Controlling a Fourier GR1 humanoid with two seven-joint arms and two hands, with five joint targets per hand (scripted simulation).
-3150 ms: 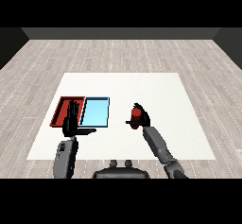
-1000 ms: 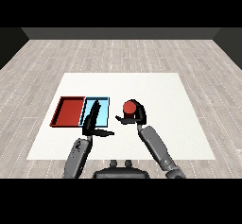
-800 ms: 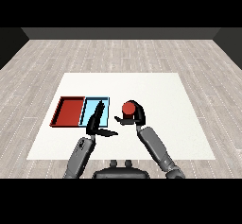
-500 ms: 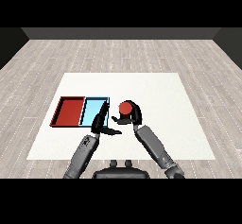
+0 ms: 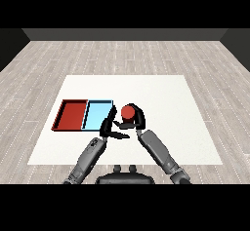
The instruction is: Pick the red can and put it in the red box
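Red can [image 5: 128, 112] apparently upright, top upward, in right robot hand [image 5: 137, 118].

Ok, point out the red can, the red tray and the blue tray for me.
red can [image 5: 128, 112], head view, on its round red top.
red tray [image 5: 72, 115], head view, on its bare red floor.
blue tray [image 5: 96, 114], head view, on its bare light blue floor.

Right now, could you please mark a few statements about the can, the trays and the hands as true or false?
1. The right hand curls round the red can. True.
2. The can lies in the red tray. False: it is held to the right of both trays.
3. The light blue tray lies right of the red tray. True.
4. The left hand rests inside the red tray. False: it is beside the can, near the light blue tray.
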